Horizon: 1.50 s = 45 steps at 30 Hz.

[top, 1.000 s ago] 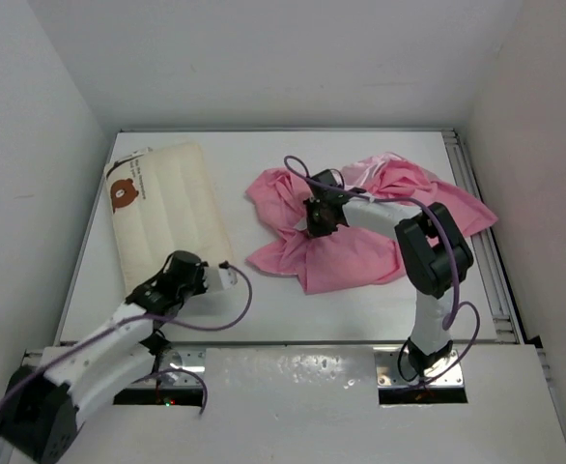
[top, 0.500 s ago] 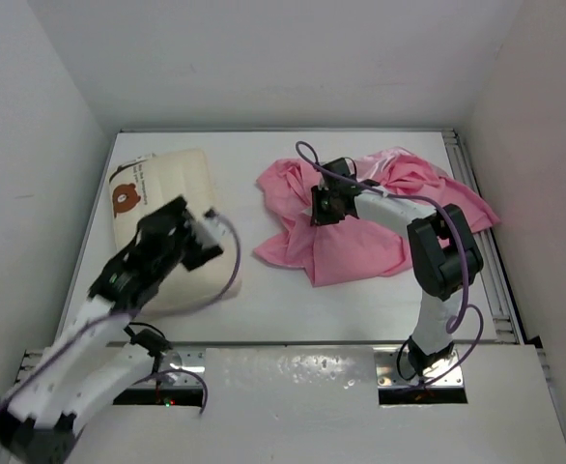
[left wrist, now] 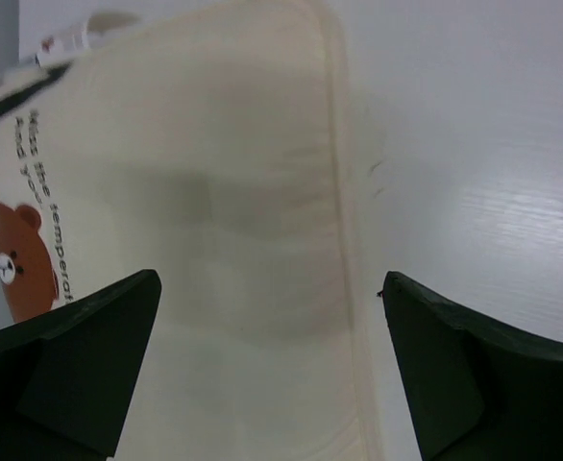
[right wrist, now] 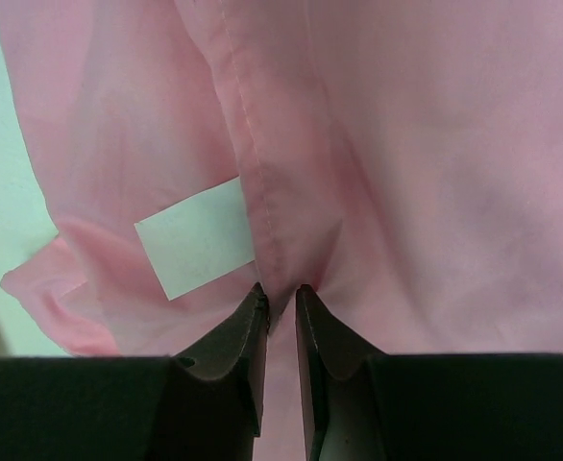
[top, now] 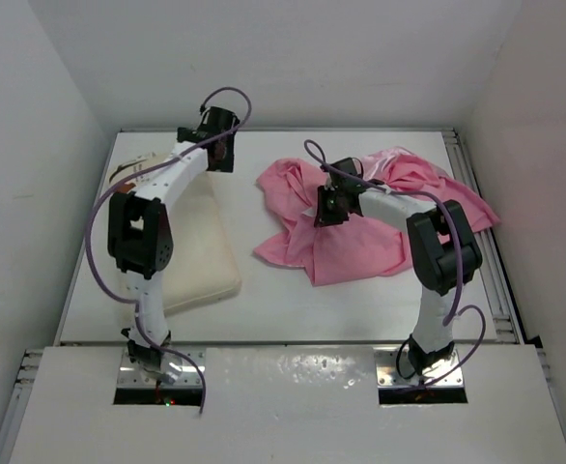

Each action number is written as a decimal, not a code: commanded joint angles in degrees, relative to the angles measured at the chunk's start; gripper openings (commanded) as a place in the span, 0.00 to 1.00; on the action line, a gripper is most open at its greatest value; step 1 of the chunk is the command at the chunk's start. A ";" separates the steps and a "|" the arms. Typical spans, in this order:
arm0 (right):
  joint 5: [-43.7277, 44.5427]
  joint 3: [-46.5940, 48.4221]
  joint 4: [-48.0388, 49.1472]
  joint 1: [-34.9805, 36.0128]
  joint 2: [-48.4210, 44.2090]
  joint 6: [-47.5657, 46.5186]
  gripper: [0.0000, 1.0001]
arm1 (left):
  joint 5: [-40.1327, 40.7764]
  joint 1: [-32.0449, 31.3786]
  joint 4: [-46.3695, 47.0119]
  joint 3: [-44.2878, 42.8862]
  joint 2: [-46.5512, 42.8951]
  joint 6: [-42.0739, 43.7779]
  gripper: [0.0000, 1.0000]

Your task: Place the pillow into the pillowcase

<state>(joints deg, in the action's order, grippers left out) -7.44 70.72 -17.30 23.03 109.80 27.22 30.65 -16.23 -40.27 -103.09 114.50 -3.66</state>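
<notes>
From above, the left arm has swung in the last second from the near end of the pillow (top: 201, 251) right up to its far end. The left tool (top: 217, 150) now hangs by the far right corner. The pillow lies along the left of the bench (top: 283, 314), well apart from the pillowcase (top: 360, 246), a crumpled heap on the right. The right tool (top: 329, 207) has hardly shifted on the heap's left part.

Through the left wrist camera, the left tool (left wrist: 272, 370), closed a second ago, now stands wide and empty over the pillow's (left wrist: 214, 192) right edge.

Through the right wrist camera, the right tool (right wrist: 281, 307) is narrow, nipping a seamed fold of pillowcase (right wrist: 426, 144) beside a white label (right wrist: 197, 242).

The pillow is wholly outside the case. To me the left arm seems to be lining up a new hold.
</notes>
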 commanded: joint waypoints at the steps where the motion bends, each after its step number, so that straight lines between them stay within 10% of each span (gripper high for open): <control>1: -1.70 -1.46 3.24 -0.70 -0.81 1.69 0.18 | 7.66 0.93 -8.00 -0.02 3.89 -9.27 1.00; 9: -2.49 -1.11 3.76 -0.79 0.42 2.75 0.15 | 10.22 2.42 -3.95 5.35 12.67 -5.31 0.97; 13: -1.96 0.29 2.62 -1.14 0.95 2.22 0.01 | 0.74 4.71 1.94 10.00 10.93 2.14 0.00; 16: -0.56 0.74 1.57 -2.02 -0.54 1.26 0.00 | -6.72 4.54 7.21 15.36 7.51 10.32 0.00; 23: 2.87 0.13 0.42 -4.39 -8.98 -2.35 0.00 | -20.44 -2.39 28.04 40.13 -17.44 45.90 0.00; 29: -0.73 -1.98 -1.15 -7.12 -13.64 -2.35 0.00 | -39.25 -6.26 11.67 48.42 -31.08 66.93 0.00; 30: -0.82 -2.07 -1.85 -7.29 -13.82 -2.35 0.29 | -40.49 -6.88 9.62 48.68 -31.70 69.12 0.00; 32: -2.22 -2.78 -3.61 -8.34 -13.91 -2.44 0.55 | -41.64 -9.08 5.49 49.30 -32.49 69.14 0.00; 35: -3.01 -3.57 -4.41 -9.58 -14.35 -3.05 0.80 | -41.29 -10.49 1.88 49.30 -33.11 67.56 0.39; 36: -3.02 -3.48 -4.41 -9.84 -14.44 -3.49 0.86 | -41.20 -10.58 1.34 49.04 -33.63 66.86 0.92; 41: -3.11 2.39 -4.32 -10.28 -12.16 -5.25 0.98 | -39.71 -8.65 3.00 42.21 -34.70 61.51 1.00; 45: -2.93 11.69 -3.36 -8.88 -6.63 -5.86 0.79 | -36.13 -3.30 5.01 34.55 -31.10 64.39 1.00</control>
<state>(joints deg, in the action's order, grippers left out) -9.65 75.64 -23.51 13.06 100.77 22.76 -7.57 -23.11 -39.53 -62.33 82.52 59.70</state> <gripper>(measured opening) 0.815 0.996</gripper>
